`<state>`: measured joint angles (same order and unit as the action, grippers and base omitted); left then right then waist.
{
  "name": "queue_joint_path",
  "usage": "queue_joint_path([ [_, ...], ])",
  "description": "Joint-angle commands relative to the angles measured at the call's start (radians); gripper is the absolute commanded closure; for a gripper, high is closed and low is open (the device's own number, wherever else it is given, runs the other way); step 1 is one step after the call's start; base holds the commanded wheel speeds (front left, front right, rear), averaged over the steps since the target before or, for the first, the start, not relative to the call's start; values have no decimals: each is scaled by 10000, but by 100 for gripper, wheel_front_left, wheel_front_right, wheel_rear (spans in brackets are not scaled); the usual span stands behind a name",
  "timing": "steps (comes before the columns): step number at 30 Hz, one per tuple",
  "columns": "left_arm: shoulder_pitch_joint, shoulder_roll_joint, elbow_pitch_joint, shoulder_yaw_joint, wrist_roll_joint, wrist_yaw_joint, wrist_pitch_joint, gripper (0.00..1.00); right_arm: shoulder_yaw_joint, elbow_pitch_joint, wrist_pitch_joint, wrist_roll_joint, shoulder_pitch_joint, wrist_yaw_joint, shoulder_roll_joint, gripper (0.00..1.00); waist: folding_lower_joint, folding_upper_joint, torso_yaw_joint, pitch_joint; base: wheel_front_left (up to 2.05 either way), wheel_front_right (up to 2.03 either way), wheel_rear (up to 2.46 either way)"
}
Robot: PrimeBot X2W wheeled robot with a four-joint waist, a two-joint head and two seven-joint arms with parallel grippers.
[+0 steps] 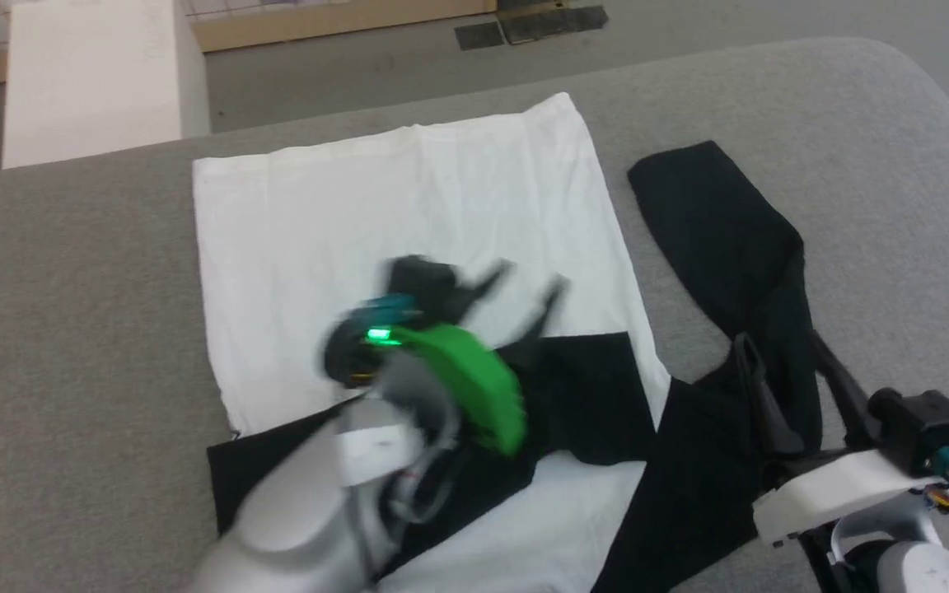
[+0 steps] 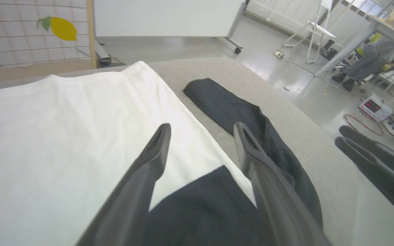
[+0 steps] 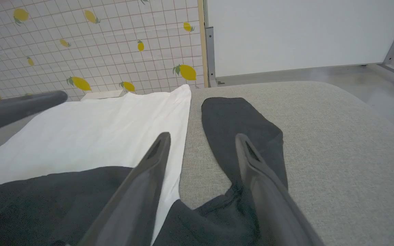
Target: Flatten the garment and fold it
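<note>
A grey fabric-covered counter (image 1: 71, 329) fills the head view, with a lemon-printed tiled wall (image 3: 80, 51) and a white board (image 3: 303, 30) behind it in the right wrist view. The garment (image 1: 409, 206) lies spread at the centre of the frame, its white body flat and its hem toward the top. One black sleeve (image 1: 582, 387) is folded across the white body at lower centre. The other sleeve (image 1: 713, 222) stretches over the counter at right. The left gripper (image 1: 534, 278), blurred, is above the folded sleeve, fingers spread and holding nothing. The right gripper (image 1: 778, 342) is over the right sleeve at lower right, fingers likewise apart and empty.
</note>
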<state>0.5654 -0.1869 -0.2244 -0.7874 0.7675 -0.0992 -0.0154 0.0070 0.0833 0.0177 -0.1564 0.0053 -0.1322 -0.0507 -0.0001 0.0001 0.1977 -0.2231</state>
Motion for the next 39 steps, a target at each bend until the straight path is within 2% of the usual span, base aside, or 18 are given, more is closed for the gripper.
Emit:
queue_joint_path([
  [1, -394, -453, 157, 390, -30, -238, 508, 0, -131, 21, -109, 168, -314, 15, 2, 0, 1, -1, -283, 117, 0, 0, 0],
  [4, -1126, -1212, 619, 1445, -75, -828, 1841, 0, -643, -100, -538, 370, -745, 15, -49, 0, 1, -1, -598, 25, 0, 0, 0],
  [8, -2058, -2103, 1028, 2644, -417, -1415, 2646, 0, -1366, -580, -1338, 377, -1689, 15, -240, 0, 1, -1, -1009, -301, 0, 0, 0],
  [11, -2579, -2339, 1428, 3640, -861, -1655, 2757, 0, -1858, -1326, -2090, 340, -2592, 15, -555, 0, 1, -1, -1301, -665, 0, 0, 0],
  [13, -2872, -2247, 1887, 4461, -1332, -1675, 2765, 0, -2100, -1951, -2580, 284, -3324, 15, -846, 0, 1, -1, -1505, -1001, 0, 0, 0],
  [17, -3428, -1849, 2459, 5643, -2167, -1373, 2768, 0, -2468, -3195, -3160, 49, -4816, 15, -1340, 0, 1, -1, -1872, -1690, 0, 0, 0],
  [24, -3431, -705, 2850, 7042, -3210, -334, 2770, 0, -2723, -5111, -3888, 341, -6838, 15, -2311, 0, 1, -1, -2523, -2868, 0, 0, 0],
  [28, -3307, -131, 2777, 7533, -3686, 237, 2771, 0, -2936, -5835, -4449, 503, -7585, 15, -2549, 0, 1, -1, -2771, -3252, 0, 0, 0],
  [35, -3211, 546, 2584, 8270, -4292, 1002, 2771, 0, -3074, -6313, -6053, 705, -8145, 15, -2703, 0, 1, -1, -2840, -3395, 0, 0, 0],
  [37, -3238, 680, 2533, 8453, -4430, 1162, 2771, 0, -3224, -6338, -6547, 817, -8162, 15, -2727, 71, 1, -1, -2806, -3304, 0, 0, 0],
  [38, -3267, 743, 2487, 8531, -4510, 1242, 2771, 0, -3296, -6303, -6736, 855, -8130, 15, -2722, 98, 1, -1, -2785, -3219, 0, 0, 0],
  [39, -3291, 793, 2459, 8598, -4562, 1300, 2771, 0, -3336, -6259, -6853, 857, -8080, 15, -2703, 100, 1, -1, -2758, -3132, 0, 0, 0],
])
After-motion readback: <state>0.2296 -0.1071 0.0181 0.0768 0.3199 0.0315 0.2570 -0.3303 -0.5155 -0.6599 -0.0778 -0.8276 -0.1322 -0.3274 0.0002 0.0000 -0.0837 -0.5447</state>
